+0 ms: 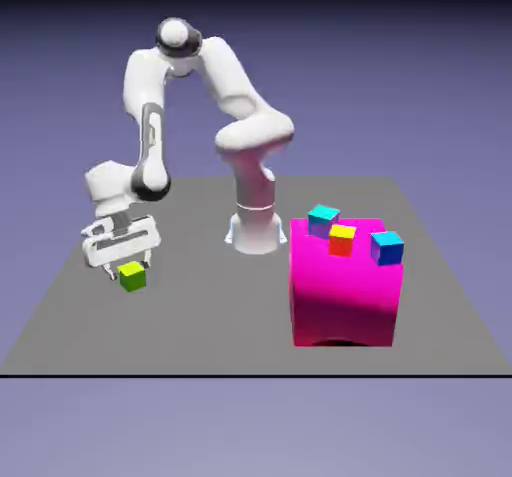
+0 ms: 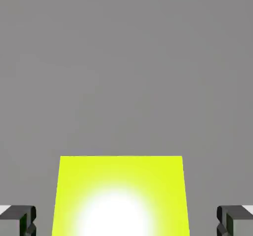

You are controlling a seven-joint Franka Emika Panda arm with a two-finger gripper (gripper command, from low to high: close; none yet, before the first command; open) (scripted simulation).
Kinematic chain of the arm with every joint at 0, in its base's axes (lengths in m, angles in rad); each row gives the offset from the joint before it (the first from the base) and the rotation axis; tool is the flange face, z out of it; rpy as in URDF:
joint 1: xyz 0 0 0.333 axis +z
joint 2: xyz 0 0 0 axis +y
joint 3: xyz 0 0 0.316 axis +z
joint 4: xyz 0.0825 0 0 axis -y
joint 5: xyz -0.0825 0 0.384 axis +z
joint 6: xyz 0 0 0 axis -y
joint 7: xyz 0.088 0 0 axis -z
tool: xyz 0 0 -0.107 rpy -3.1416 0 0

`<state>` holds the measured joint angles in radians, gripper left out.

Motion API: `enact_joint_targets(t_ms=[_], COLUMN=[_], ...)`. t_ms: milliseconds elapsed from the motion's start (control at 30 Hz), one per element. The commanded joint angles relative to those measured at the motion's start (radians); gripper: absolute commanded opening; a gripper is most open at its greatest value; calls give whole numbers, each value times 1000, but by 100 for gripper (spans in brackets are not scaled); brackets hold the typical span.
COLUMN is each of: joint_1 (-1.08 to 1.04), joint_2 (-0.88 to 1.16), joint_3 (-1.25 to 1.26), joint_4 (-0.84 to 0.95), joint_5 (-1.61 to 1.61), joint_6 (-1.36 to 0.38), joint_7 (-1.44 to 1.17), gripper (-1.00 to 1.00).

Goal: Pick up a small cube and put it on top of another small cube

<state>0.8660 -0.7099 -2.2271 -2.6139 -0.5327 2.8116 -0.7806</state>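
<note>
The small cube (image 1: 132, 276), yellow-green on top with green sides, rests on the grey table at the exterior view's left. My gripper (image 1: 128, 267) hangs straight over it, lowered around it, jaws open. In the hand view the cube's bright yellow-green top (image 2: 121, 195) fills the bottom middle, and the grey fingertips (image 2: 20, 220) stand well apart on either side with gaps to the cube. Nothing is held.
A big magenta block (image 1: 345, 285) stands at the exterior view's right. On its top sit a yellow-topped red cube (image 1: 342, 239) and two cyan-topped blue cubes (image 1: 323, 219) (image 1: 387, 247). The robot's base (image 1: 254, 227) rises behind the table's middle.
</note>
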Motion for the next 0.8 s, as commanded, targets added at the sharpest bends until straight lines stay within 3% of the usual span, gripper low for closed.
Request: enact_joint_targets(t_ms=[0, 333, 767], joint_1=[0, -317, -301], joint_2=[0, 82, 2], joint_3=[0, 326, 797], joint_4=[0, -35, -87], joint_5=[0, 124, 281], joint_6=[0, -182, -304], joint_7=[0, -74, 123], gripper=[-100, -100, -100])
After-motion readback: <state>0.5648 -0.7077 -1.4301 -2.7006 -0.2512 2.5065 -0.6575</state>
